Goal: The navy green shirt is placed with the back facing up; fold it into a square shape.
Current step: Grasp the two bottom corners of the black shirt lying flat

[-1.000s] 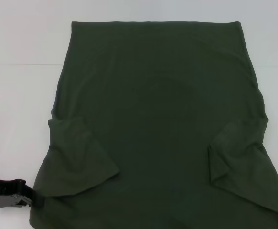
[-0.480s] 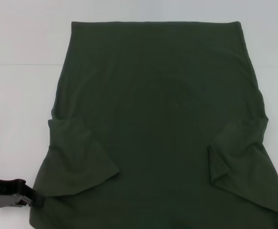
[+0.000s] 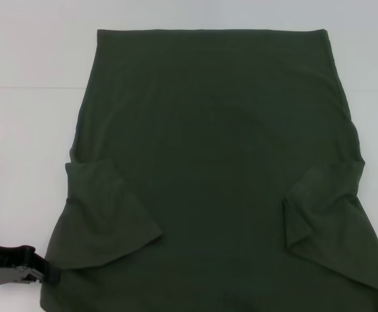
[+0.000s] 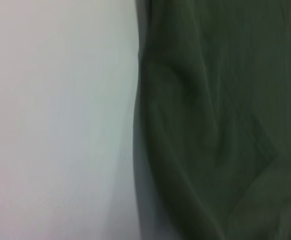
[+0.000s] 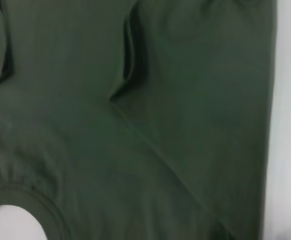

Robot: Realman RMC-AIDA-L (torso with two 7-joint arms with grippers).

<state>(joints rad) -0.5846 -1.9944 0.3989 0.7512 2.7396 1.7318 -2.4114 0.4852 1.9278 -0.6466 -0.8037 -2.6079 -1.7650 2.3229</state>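
In the head view, the navy green shirt [image 3: 215, 175] is seen spread flat on the white table [image 3: 26, 130], plain side up, with no lettering shown. Both short sleeves are folded inward over the body of the shirt: the left sleeve [image 3: 104, 214] lies as a flap near the shirt's left edge, and the right sleeve [image 3: 319, 208] lies likewise near its right edge. The shirt's far hem is seen as a straight edge across the top. The left gripper [image 3: 46, 273] is found just beside the shirt's near left corner, low over the table; it is closed on the edge of the cloth. Only a dark sliver at the shirt's near right corner is seen of the right arm.

In the left wrist view, the shirt's left edge [image 4: 140, 125] is shown against the bare table [image 4: 55, 120], with soft creases running through the cloth beside it.

In the right wrist view, the shirt's folded right sleeve [image 5: 195, 100] is shown lying on the shirt's body, the ribbed collar [image 5: 40, 205] curves nearby, and a strip of table [image 5: 288, 125] borders the shirt's right edge.
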